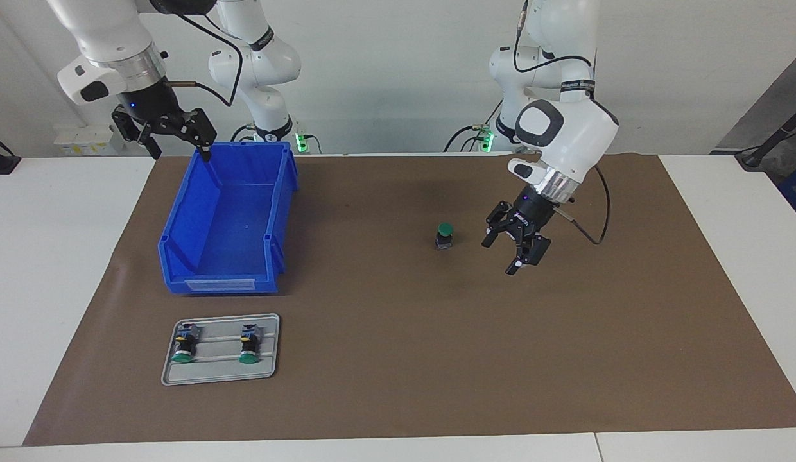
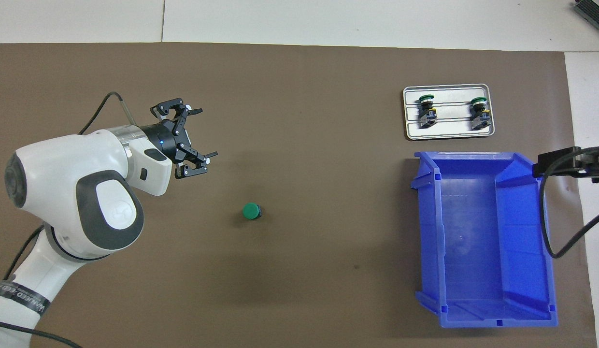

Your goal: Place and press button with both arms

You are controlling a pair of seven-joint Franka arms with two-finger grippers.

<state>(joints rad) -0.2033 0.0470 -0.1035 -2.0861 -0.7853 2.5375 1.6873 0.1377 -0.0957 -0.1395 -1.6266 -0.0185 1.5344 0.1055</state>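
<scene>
One button (image 1: 444,236) (image 2: 251,211) stands upright on the brown mat near the table's middle, green cap up, with nothing touching it. My left gripper (image 1: 499,258) (image 2: 206,134) hangs open and empty well above the mat. It is beside the button, toward the left arm's end of the table, with a clear gap between them. My right gripper (image 1: 181,154) (image 2: 565,163) waits, open and empty, raised over the end of the blue bin (image 1: 231,218) (image 2: 473,241) farthest from the robots.
The blue bin has nothing in it and sits toward the right arm's end. A grey tray (image 1: 218,373) (image 2: 449,133) lies farther from the robots than the bin and holds two more green-capped buttons (image 1: 183,345) (image 2: 427,108) lying on their sides.
</scene>
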